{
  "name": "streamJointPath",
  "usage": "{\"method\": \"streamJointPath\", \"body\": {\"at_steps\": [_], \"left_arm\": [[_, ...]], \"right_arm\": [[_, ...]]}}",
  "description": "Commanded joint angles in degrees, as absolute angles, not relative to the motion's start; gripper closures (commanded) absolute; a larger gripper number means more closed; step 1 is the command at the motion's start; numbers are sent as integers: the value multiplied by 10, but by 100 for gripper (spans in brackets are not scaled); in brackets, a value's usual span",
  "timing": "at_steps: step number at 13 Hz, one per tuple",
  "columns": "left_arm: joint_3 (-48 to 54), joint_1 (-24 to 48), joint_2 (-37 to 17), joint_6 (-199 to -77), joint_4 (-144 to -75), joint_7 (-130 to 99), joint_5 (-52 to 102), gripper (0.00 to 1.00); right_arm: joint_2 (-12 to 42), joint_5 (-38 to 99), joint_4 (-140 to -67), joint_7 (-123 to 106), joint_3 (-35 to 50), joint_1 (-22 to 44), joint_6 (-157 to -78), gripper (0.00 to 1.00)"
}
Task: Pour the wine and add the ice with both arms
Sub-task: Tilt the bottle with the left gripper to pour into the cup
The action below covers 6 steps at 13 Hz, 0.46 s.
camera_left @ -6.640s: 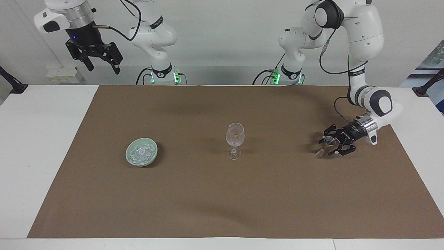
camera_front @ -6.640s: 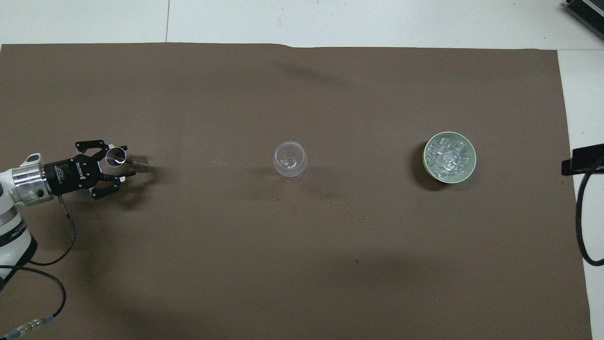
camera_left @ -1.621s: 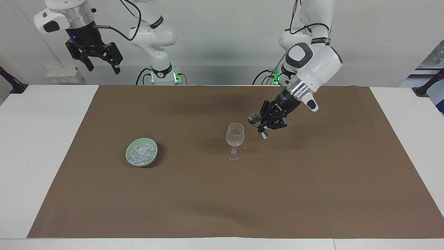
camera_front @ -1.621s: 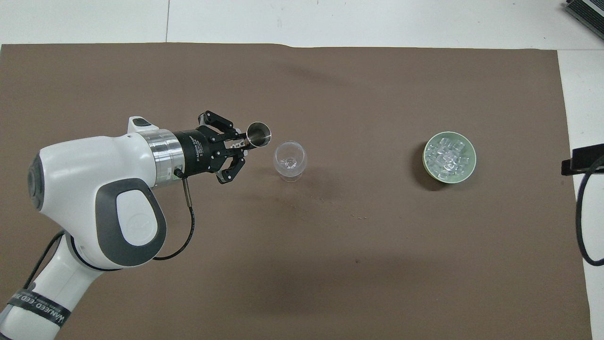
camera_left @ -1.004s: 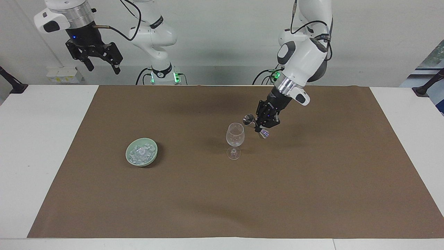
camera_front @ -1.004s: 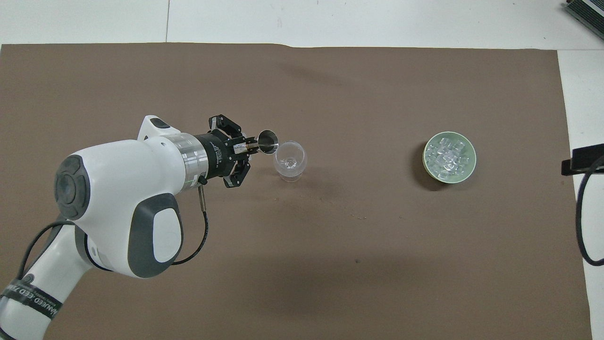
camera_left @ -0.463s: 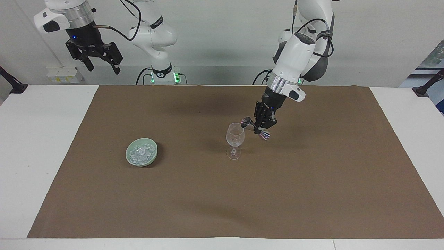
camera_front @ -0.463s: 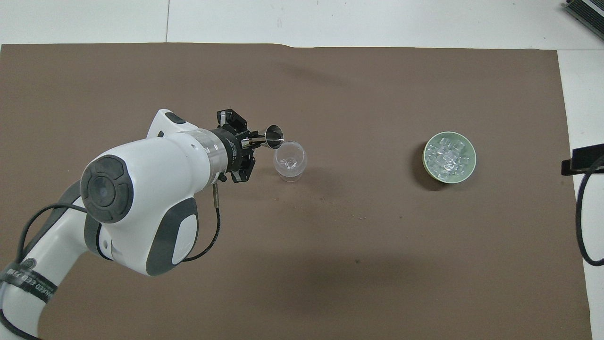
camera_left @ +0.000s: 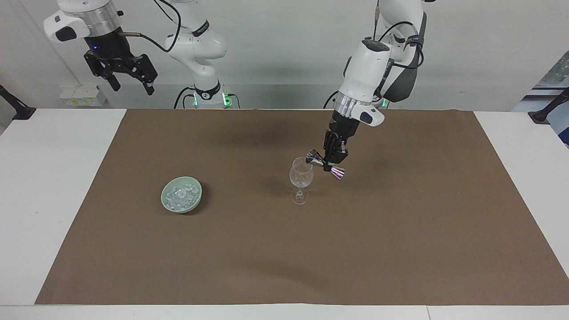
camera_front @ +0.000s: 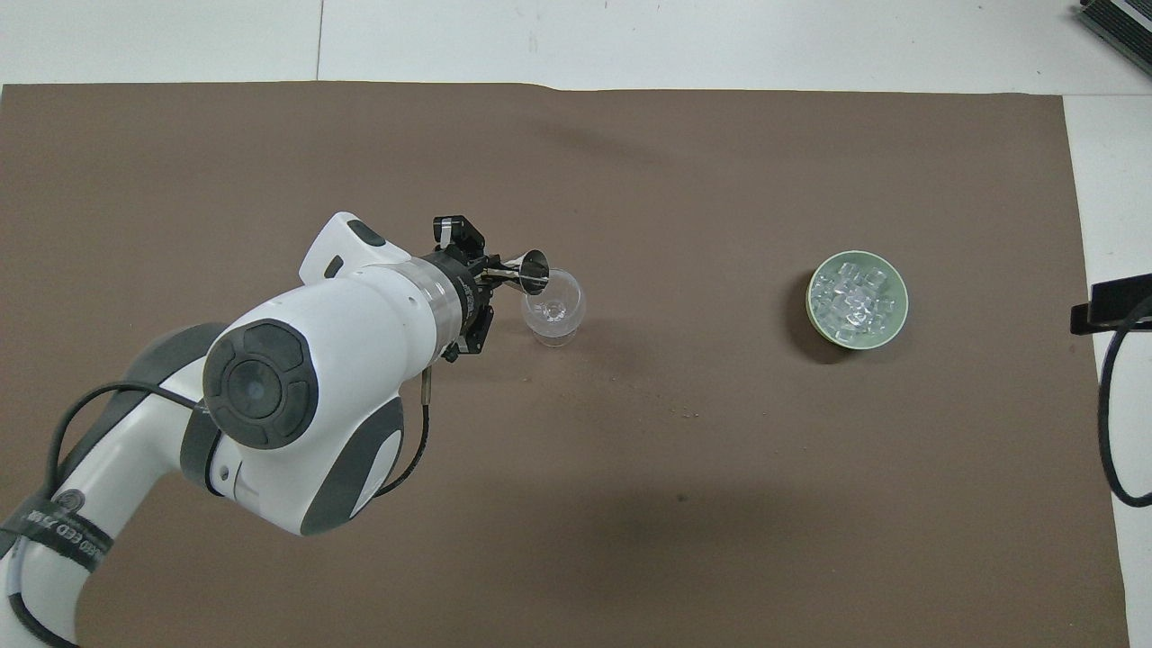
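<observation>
Over glass (camera_left: pixel 301 174) – left hand (camera_left: pixel 329 162) clenches jigger (camera_left: pixel 325 163), tilted, mouth still slightly up | right hand (camera_left: pixel 129 82) released

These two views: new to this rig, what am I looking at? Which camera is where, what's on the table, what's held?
Two white robot arms work at a table covered by a brown mat. One picture is from a camera facing the robots, the other from high above their own end, so the sides are swapped between them.

On the mat stand a clear stemmed glass and, toward the right arm's end, a pale green bowl of ice.

The left gripper is shut on a small metal double-cone measuring cup, tilted with one mouth at the glass's rim. The right gripper waits open, raised by its base.
</observation>
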<state>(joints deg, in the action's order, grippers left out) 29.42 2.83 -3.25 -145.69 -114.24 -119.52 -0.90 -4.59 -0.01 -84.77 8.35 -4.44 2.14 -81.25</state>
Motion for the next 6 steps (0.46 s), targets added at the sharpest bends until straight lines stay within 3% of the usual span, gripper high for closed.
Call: {"method": "streamJointPath", "body": {"at_steps": [1, 6], "left_arm": [[297, 33, -34, -1433, -1131, -1213, -50, 100], [306, 33, -31, -1420, -1130, -1245, -136, 100]], "right_arm": [[-54, 11, -855, 72, -46, 19, -813, 0], [-54, 11, -855, 72, -46, 19, -813, 0]]}}
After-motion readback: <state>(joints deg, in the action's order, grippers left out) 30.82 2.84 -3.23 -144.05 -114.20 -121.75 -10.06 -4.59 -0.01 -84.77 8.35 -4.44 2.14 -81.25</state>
